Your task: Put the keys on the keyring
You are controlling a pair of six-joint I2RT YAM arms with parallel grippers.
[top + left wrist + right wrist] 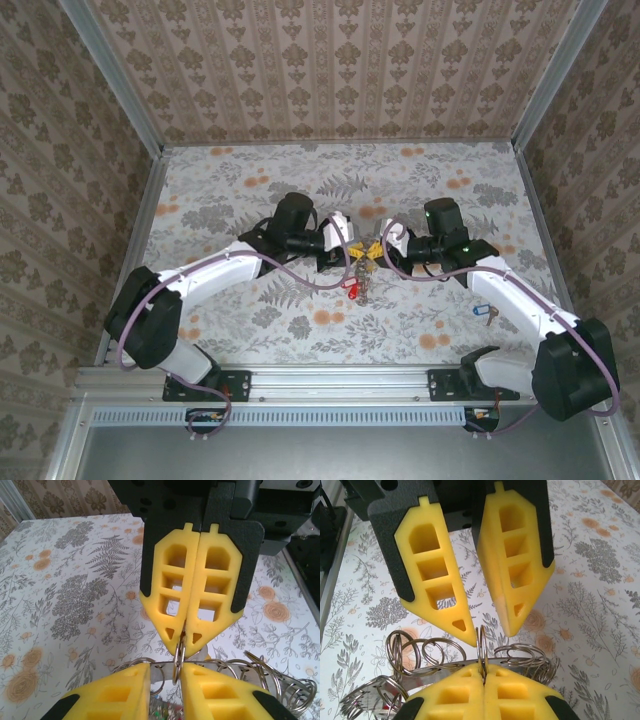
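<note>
Meeting over the middle of the tabletop (250,180), the left gripper (347,243) and right gripper (388,240) point at each other in the overhead view, with the keyring (362,268) bunched between their tips. A red tag (350,290) hangs out of the bunch toward the near edge. One blue-tagged key (487,315) lies well apart, toward the right edge beside the right forearm. It is not yet on the ring, by my judgement.

From the left wrist, the right gripper's fingers (220,595) are pressed flat together, and their tips pinch one thin upright loop (178,661) of the keyring. It is held on edge, probably so that it stays steady and easy to reach. The left gripper's own fingers (115,692), at the bottom of this view, stand parted. The loop rises in the gap between them, and as far as I can tell it touches neither.

From the right wrist the picture agrees. Its own fingers (530,700) are clenched on the upright loop at the bottom edge, while the left gripper's fingers (435,570) opposite are released and splayed to either side of the loop's top. Other small rings of the bunch fan out to left and right behind it. My reading is that the right arm serves as an anchor for the ring, while the left — holding nothing — is free to fetch a key or take a new hold.
</note>
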